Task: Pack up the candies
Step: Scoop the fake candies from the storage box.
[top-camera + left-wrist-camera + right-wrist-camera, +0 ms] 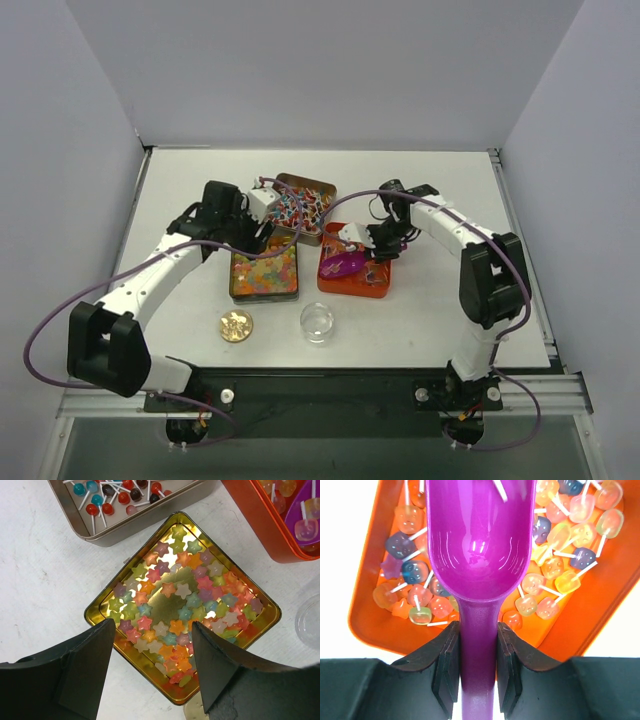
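Overhead and wrist views, read from left to right. The left gripper (152,630) hangs above the gold tin (140,667), its 2 fingers (85,670) spread wide apart, holding nothing and touching nothing. The gold tin sits on the white table (420,330) and holds a loose single layer of star-shaped candies (168,589) in yellow, orange, green, pink and blue, with bare metal showing at its centre. Near the front of this tin lies 1 round gold lid (236,325), apart from it. Behind the gold tin, just beside its far corner, stands a silver tin (150,522) of round candies on sticks (91,510). A clear cup (317,322) stands upright between the lid and the orange tray (365,615). The right gripper (479,635) is clamped on the handle of the purple scoop (479,555), 1 pad on each side. The scoop's bowl reaches over the orange tray, which holds translucent moulded candies on sticks (555,567). A white stick at the bowl's far end may belong to a candy lying in it, but the frame cuts it off.
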Action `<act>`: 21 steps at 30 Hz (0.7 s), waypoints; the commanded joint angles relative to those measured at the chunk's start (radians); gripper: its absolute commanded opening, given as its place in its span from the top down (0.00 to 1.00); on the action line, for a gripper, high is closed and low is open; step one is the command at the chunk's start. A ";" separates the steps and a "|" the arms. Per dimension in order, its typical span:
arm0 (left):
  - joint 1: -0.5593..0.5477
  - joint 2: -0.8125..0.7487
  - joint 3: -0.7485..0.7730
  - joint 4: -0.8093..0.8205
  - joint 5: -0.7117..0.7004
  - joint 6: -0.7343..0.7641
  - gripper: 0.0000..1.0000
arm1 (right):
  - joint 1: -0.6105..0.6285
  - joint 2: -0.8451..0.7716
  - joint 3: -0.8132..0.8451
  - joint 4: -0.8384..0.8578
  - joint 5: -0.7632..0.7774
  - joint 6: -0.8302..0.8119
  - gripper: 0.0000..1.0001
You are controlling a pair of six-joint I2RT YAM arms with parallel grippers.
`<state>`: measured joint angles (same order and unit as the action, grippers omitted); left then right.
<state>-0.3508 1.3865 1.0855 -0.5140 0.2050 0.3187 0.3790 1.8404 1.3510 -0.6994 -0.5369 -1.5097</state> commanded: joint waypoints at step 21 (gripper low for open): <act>-0.080 -0.073 0.018 0.061 -0.124 -0.044 0.14 | -0.011 -0.296 -0.043 -0.136 0.000 0.146 1.00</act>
<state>-0.4824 1.3697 1.1126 -0.5606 0.0917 0.3981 0.2947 1.6051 1.2675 -0.7357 -0.5980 -1.4307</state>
